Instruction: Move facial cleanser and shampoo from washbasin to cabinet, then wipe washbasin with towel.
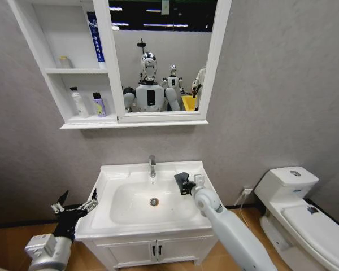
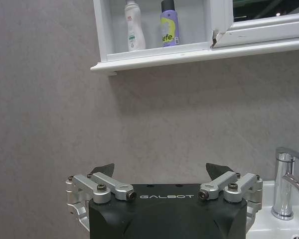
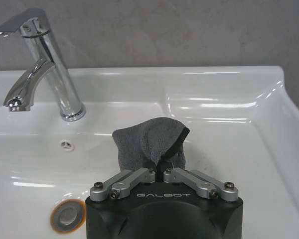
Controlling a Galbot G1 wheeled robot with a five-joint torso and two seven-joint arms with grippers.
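The dark grey towel [image 3: 149,144] is bunched in my right gripper over the washbasin [image 1: 121,226], right of the chrome faucet [image 1: 152,166]. My right gripper [image 3: 160,168] is shut on the towel [image 1: 182,182], just above the bowl's back right edge. At the basin's left side, outside its rim, my left gripper [image 1: 74,208] is open and holds nothing; its fingers [image 2: 103,170] stand wide apart. A white bottle [image 1: 79,103] and a purple bottle [image 1: 99,105] stand in the lowest cubby of the cabinet [image 1: 37,42]. Which is the facial cleanser or the shampoo I cannot tell.
A blue tube [image 1: 96,39] and a small jar [image 1: 65,62] are in the upper cubbies. The mirror [image 1: 161,56] hangs over the basin. A white toilet [image 1: 294,209] stands at the right, and the vanity doors [image 1: 155,249] are below the basin. The drain [image 3: 68,215] is near my right wrist.
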